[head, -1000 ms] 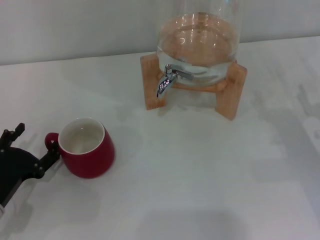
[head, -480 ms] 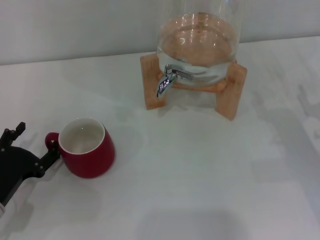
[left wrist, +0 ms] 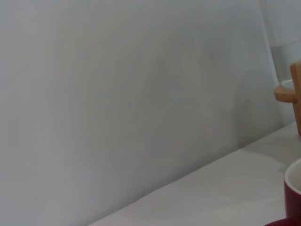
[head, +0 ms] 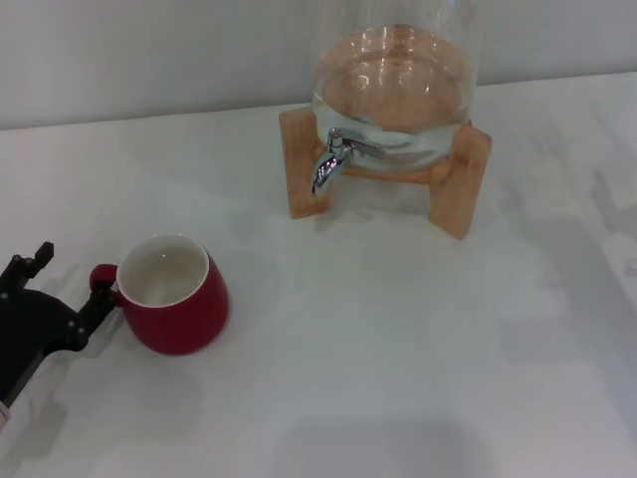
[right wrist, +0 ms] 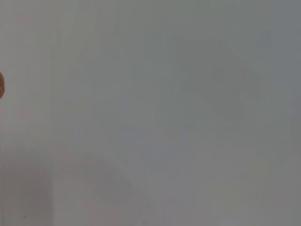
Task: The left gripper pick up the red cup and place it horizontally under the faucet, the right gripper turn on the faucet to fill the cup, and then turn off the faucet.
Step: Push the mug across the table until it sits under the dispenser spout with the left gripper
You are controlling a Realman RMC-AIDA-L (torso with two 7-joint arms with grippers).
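Closing, left end effector [head: 62,284] seemingly touches red cup [head: 176,296] handle.

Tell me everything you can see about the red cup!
The red cup is a round, shiny, dark red mug that looks ceramic, white inside and empty. It stands upright on the white table, toward the robot's left and well short of the faucet. Its small red loop handle points toward the left gripper, whose open fingers sit around the handle; one fingertip is right at it, though I cannot tell if it touches.
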